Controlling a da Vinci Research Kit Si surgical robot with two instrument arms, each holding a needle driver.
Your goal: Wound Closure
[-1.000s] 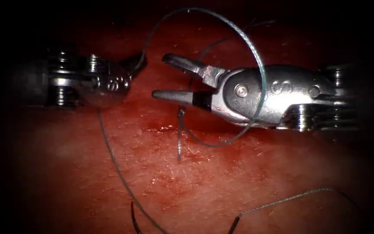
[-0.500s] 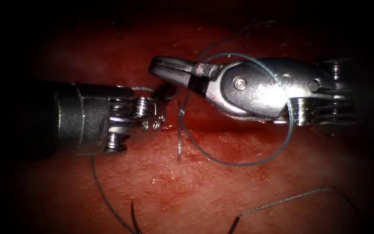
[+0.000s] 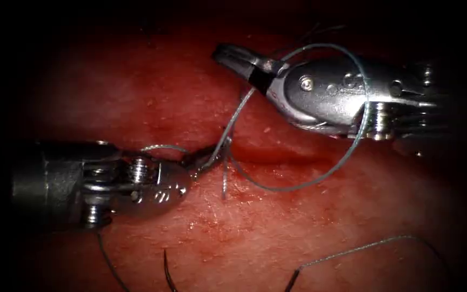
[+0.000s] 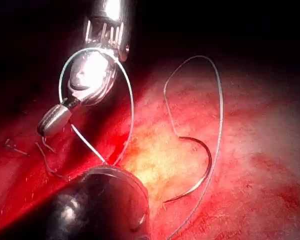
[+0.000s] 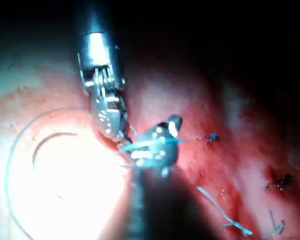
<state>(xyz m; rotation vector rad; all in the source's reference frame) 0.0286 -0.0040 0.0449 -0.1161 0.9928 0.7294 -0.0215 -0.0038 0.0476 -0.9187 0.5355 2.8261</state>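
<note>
The tissue (image 3: 277,227) lay wet with red fluid (image 3: 206,159) under the scope, the cut (image 3: 266,157) running across its middle. We saw the right tool (image 3: 228,54) with its jaws closed on the thread (image 3: 298,186), a loop of which was wrapped around its body. Half a second before, that tool sat lower and nearer the centre; it had since risen and drawn back to the right, and the strand from its tip down to the knot site had gone from slack to nearly straight. The left tool (image 3: 204,159) had dropped and now lay just left of the cut, its jaws closed on the thread where the strands met. A second before, the right jaws stood open and empty. We judged from this that a throw was being pulled down. A short cut end of thread (image 3: 224,184) stood at the stitch. The needle (image 4: 202,172) lay free on the tissue, held by neither tool and not in the tissue, its thread trailing round it
</note>
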